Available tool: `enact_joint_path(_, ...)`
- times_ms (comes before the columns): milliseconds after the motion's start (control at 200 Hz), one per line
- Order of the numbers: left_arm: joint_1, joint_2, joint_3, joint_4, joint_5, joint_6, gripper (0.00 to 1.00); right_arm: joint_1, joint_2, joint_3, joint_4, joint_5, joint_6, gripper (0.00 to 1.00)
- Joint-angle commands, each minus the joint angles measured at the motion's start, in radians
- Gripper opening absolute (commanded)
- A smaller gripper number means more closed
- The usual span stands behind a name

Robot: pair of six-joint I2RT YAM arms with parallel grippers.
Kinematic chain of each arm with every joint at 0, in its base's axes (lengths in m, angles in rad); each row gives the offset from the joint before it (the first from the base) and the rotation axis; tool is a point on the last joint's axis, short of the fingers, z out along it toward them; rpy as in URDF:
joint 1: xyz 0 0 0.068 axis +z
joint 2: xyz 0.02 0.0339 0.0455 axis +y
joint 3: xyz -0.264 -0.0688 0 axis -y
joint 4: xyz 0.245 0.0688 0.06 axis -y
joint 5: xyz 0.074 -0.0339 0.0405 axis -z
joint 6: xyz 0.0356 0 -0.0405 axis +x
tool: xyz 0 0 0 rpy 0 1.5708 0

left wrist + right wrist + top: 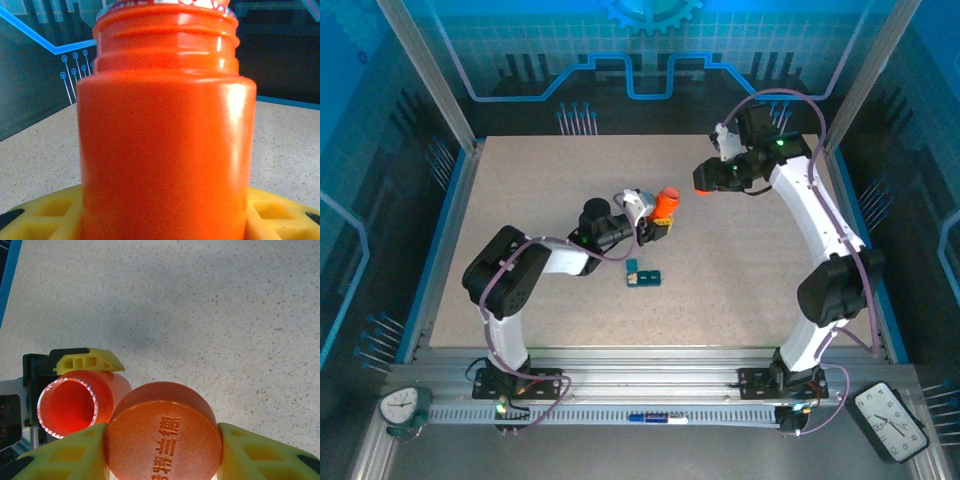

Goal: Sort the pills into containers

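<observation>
The right jaws, yellow with open-ribbed sides, are closed on an orange cap (162, 435), one jaw pressed to each side of it. The cap's flat round top faces the camera and bears raised characters. Just beyond the cap, off toward the jaw on the view's left side, an orange bottle (70, 407) shows its open mouth, the rim catching light and the inside glowing red. Cap and bottle do not touch. A yellow jaw of the left arm lies against the bottle's far side, black and white hardware beside it. Beyond the jaws spreads the speckled tabletop (210, 305).
</observation>
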Motion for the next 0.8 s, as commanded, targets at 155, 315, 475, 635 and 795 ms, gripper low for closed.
enact_joint_path(155,0.007,0.085,0.086,0.044,0.044,0.086,0.0,-0.027,0.085,0.114,-0.116,-0.059,-0.044,0.5)
enact_joint_path(315,0.007,0.127,0.124,0.025,0.054,0.12,0.0,-0.029,0.144,0.18,-0.163,-0.079,-0.059,0.5)
enact_joint_path(475,0.009,0.154,0.16,0.0,0.059,0.148,0.0,-0.028,0.192,0.234,-0.204,-0.109,-0.078,0.49)
enact_joint_path(635,0.009,0.175,0.186,-0.01,0.072,0.148,0.0,-0.018,0.222,0.259,-0.226,-0.118,-0.091,0.49)
enact_joint_path(795,0.009,0.18,0.198,-0.023,0.084,0.153,0.0,-0.003,0.234,0.264,-0.233,-0.117,-0.102,0.49)
